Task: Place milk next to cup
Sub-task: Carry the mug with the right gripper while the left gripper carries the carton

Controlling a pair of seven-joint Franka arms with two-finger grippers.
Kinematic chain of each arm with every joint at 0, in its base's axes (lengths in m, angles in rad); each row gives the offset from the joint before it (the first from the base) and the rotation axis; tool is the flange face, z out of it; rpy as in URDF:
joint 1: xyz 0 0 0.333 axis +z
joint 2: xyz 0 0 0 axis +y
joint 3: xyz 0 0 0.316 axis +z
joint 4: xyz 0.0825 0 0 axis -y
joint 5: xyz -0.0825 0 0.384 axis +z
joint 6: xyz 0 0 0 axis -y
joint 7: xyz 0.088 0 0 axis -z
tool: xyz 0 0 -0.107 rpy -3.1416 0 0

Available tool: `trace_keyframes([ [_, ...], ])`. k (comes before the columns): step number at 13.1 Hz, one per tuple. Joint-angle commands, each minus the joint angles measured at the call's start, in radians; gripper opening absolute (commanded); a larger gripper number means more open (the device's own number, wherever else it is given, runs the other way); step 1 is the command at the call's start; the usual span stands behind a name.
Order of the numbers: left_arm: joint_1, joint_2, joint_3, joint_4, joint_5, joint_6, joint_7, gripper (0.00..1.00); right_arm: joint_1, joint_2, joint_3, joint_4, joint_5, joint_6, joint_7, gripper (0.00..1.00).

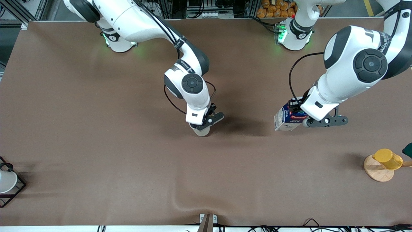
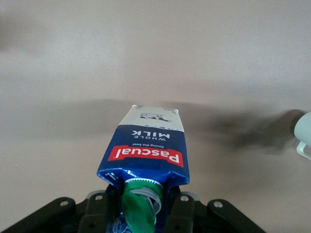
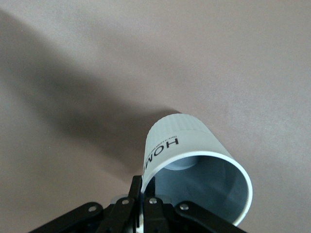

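Brown cloth covers the whole counter point(image 1: 96, 145), with a soft ridge in it at the edge nearest the front camera.

My left tool point(image 2: 146, 213) is pinching the milk point(image 1: 287, 118) at its gabled top; in the left wrist view the dark fingers point(image 2: 181, 209) sit on either side of the green cap point(image 2: 138, 206), and the red label band and white panel point away from my wrist. The carton hangs tilted over the counter toward the left arm's end; whether its base touches the cloth I cannot tell.

My right tool point(image 3: 141, 204) is closed on the wall of the cup point(image 1: 202, 130), one finger point(image 3: 133, 191) outside by the dark lettering and the other inside the rim. The right wrist view shows the grey inside of the mug and its off-white ribbed base. The cup is over the middle of the counter, well apart from the milk, and its shadow spreads across the cloth beside it.

At the left arm's end, nearer the front camera, a yellow cup point(image 1: 388, 159) rests on a round wooden stand point(image 1: 376, 170). At the right arm's end a white cup point(image 1: 6, 182) sits in a black wire rack point(image 1: 17, 190) at the counter's edge.
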State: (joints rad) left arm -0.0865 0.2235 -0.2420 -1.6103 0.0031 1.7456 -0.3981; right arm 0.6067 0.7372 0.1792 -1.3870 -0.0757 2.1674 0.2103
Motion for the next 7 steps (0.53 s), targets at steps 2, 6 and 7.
trace_keyframes([
  [2, 0.004, -0.024, -0.045, 0.026, -0.017, -0.049, -0.057, 0.32, -0.015, 0.011, -0.003, 0.026, -0.093, -0.003, -0.323, 0.0],
  [6, -0.001, -0.023, -0.106, 0.029, -0.02, -0.061, -0.128, 0.32, 0.008, 0.011, -0.003, 0.025, -0.143, -0.003, -0.492, 0.0],
  [7, -0.002, -0.018, -0.12, 0.027, -0.02, -0.061, -0.149, 0.32, 0.008, 0.011, -0.003, 0.025, -0.159, -0.003, -0.541, 0.0],
])
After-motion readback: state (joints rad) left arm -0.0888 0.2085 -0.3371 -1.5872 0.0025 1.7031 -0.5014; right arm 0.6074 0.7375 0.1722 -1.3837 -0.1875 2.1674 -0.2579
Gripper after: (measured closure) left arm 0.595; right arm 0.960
